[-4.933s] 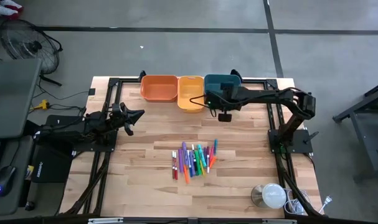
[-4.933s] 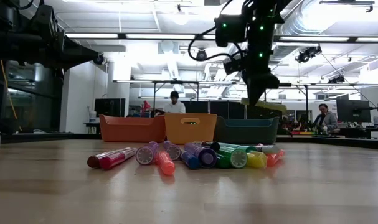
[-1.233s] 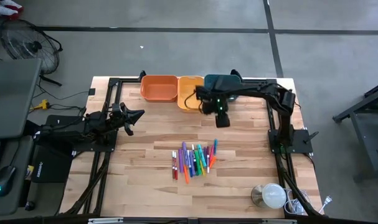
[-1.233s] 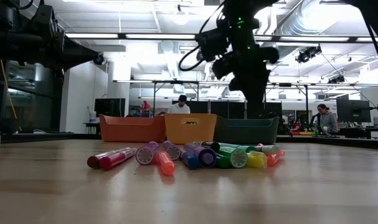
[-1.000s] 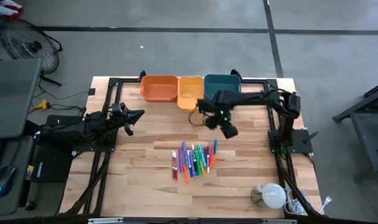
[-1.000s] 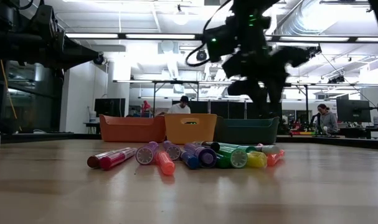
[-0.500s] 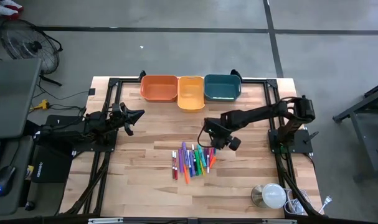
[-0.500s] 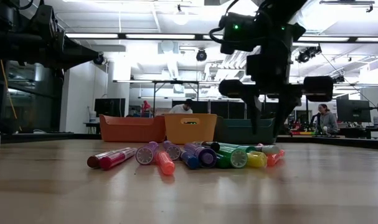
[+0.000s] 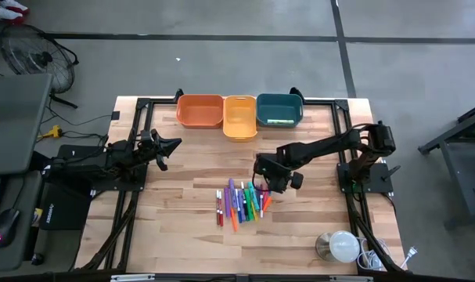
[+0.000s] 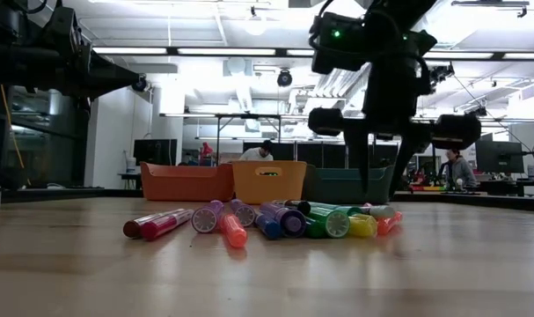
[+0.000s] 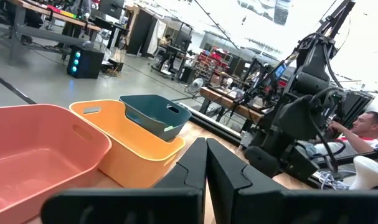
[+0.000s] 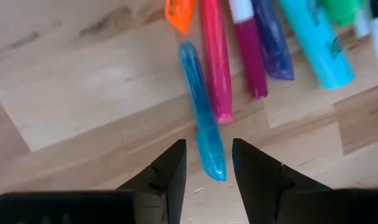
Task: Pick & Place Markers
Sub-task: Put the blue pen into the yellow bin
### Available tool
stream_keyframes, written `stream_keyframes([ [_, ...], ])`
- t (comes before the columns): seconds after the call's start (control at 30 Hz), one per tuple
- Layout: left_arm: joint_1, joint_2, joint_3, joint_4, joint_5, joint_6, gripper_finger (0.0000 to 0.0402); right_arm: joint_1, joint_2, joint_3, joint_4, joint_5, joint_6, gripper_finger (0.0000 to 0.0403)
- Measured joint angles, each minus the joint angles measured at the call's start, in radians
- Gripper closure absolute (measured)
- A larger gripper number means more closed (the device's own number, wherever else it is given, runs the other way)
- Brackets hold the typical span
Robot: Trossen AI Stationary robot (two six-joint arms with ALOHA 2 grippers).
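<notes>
While the left gripper point(image 9: 171, 144) waited pinched together at the table's left side, the right gripper point(image 12: 206, 163) hung with fingers apart over a light blue marker point(image 12: 202, 110) at the far right edge of the markers point(image 9: 243, 200). Only the wrist view showed that marker between the fingers; from overhead the arm hid it.

About a dozen capped markers point(image 9: 243, 201) in mixed colours lie flat, bunched side by side mid-table
</notes>
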Motion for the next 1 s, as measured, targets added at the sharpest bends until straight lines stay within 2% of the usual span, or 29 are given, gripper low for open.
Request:
stream_keyframes([
  [0.23,0.000,0.000,0.000,0.000,0.000,0.000,0.0399,0.000,0.027,0.000,0.035,0.017,-0.050,0.0285],
  [1.0,0.000,0.000,0.000,0.000,0.000,0.000,0.0399,0.005,0.061,0.000,0.051,-0.001,-0.052,0.0285],
])
